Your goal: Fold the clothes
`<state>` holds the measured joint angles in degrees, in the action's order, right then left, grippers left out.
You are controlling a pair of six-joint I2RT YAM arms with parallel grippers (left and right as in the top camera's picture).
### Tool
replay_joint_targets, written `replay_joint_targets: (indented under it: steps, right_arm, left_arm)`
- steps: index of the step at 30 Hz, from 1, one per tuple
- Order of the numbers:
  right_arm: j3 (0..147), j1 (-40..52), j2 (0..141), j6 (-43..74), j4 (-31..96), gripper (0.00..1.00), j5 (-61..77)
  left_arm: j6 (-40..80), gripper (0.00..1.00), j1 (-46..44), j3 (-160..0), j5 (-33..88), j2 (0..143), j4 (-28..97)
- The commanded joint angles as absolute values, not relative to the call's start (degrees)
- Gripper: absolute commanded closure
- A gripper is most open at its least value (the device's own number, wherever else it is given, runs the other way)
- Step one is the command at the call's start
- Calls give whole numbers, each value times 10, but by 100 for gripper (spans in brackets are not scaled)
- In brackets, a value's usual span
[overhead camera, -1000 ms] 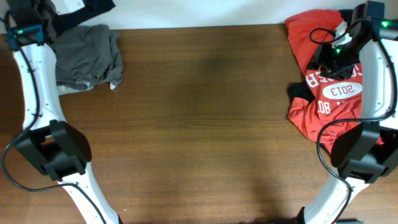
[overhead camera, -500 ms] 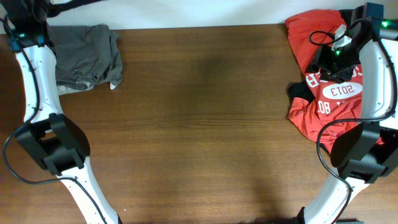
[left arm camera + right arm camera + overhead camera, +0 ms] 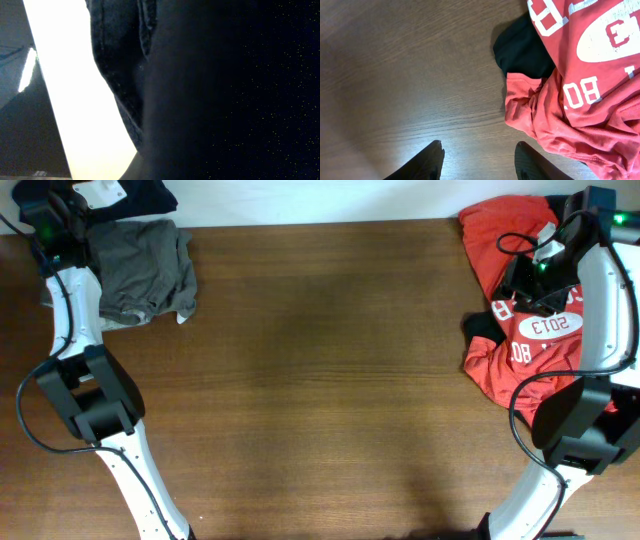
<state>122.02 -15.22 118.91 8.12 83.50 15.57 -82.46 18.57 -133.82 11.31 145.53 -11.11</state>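
While nothing looks folded yet, left end effector (image 3: 72,198) clamps navy shorts (image 3: 148,194) at upper left, right end effector (image 3: 479,150) stands apart beside crumpled red jersey (image 3: 590,85).

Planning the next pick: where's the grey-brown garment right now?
Overhead view: the crumpled grey-brown fabric garment lies at the far corner of the wooden table on the robot's left, just in front of the dark navy garment.

A: That table (image 3: 330,380), brown wood, fine grain, soft sheen under the light
B: The jersey (image 3: 580,115) is matt red cloth, white print looks smooth; grey garment (image 3: 145,265) soft, rumpled
A: Dark shorts (image 3: 125,75), denim-like weave, stitched seams; arms (image 3: 600,300) glossy white plastic
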Motion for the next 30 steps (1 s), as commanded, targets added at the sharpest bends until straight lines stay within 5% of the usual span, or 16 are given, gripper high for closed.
replay_joint_targets:
  steps: [1,15,20,21,30]
  right_arm:
    - [1227,-150,1185,78,830,49,159]
    - [1227,-150,1185,80,836,49,129]
    - [1227,-150,1185,80,837,48,129]
    - [1227,-150,1185,80,836,45,129]
    - [1227,-150,1185,80,836,40,129]
  left_arm:
    - [-802,100,190,-1351,107,1445,-82]
    - [-802,99,194,-1351,62,1443,179]
    - [-745,55,194,-1351,62,1437,250]
    - [-746,1,194,-1351,62,1435,267]
    - [-746,1,185,-1351,157,1341,559]
